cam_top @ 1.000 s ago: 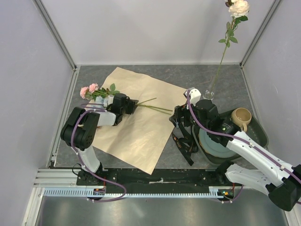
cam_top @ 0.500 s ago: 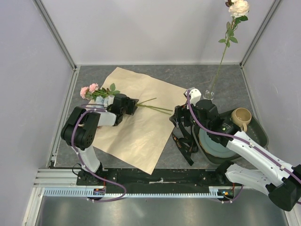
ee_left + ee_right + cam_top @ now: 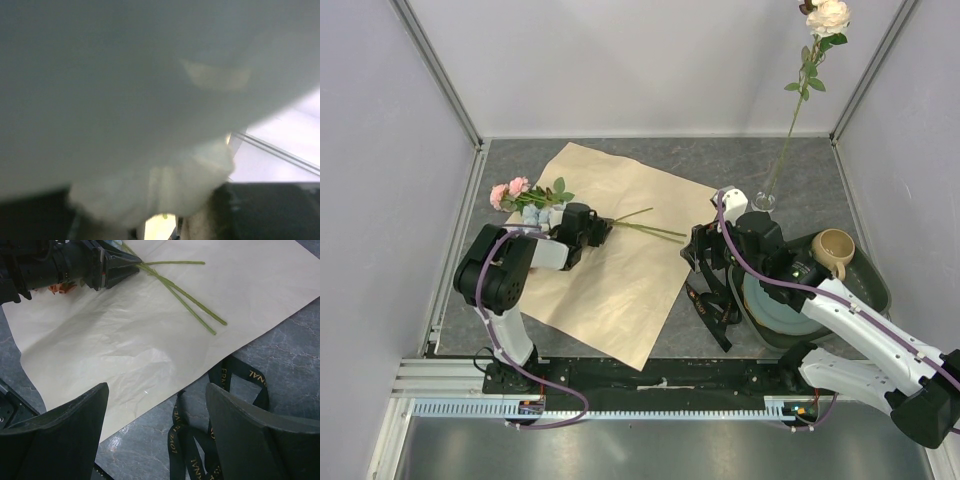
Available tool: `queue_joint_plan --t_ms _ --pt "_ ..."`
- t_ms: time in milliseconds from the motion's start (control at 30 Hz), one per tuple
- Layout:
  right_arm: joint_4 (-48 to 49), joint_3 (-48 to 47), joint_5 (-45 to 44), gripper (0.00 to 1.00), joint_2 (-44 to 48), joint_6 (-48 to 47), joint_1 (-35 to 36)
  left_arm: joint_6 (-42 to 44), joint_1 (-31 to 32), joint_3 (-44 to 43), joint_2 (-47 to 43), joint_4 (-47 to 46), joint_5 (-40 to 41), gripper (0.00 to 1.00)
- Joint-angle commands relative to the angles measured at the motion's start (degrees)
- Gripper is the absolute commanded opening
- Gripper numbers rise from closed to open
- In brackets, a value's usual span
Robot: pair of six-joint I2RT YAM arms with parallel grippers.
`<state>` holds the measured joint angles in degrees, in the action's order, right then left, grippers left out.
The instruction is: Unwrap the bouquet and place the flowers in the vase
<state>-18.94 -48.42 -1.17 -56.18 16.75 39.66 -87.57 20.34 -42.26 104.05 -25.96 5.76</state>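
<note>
A loose bunch of artificial flowers (image 3: pixel 533 199) with thin green stems lies flat on an unfolded sheet of orange-tan kraft paper (image 3: pixel 620 275) spread over the grey marbled table (image 3: pixel 720 165). The bunch's long axis runs left to right across the top view, dipping slightly toward the near side on the right. Its pink blooms (image 3: pixel 508 190) and pale blue blossoms point left, the pink ones lying across the paper's upper-left edge and the blue ones on the paper, and the bare stem ends (image 3: pixel 655 231) point right, toward the middle of the sheet, where they fan apart a little.

The left gripper (image 3: pixel 598 228) lies low across the bunch, pointing along the stems. In the right wrist view its black fingers (image 3: pixel 116 266) taper together into a wedge clenched about the stems (image 3: pixel 185 295), which come out from its tip. The left wrist view is filled by a pale blur and shows nothing sure.

The right gripper (image 3: pixel 156 390) hangs over the paper's right edge with its jaws spread wide and nothing between them. Below it a black ribbon with gold lettering (image 3: pixel 240 372) lies looped on the table, partly beside the sheet.

Well right of the bunch, a small clear glass vase (image 3: pixel 763 200) stands upright behind the right arm. One long-stemmed cream-white rose (image 3: pixel 830 16) stands in it, leaning up to the right
</note>
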Motion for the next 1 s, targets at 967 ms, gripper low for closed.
queue_joint_plan --t_ms 967 --pt "-0.7 -12.9 4.5 0.94 -6.3 0.1 0.2 40.0 -1.5 1.9 -41.8 -2.8 -24.8 0.02"
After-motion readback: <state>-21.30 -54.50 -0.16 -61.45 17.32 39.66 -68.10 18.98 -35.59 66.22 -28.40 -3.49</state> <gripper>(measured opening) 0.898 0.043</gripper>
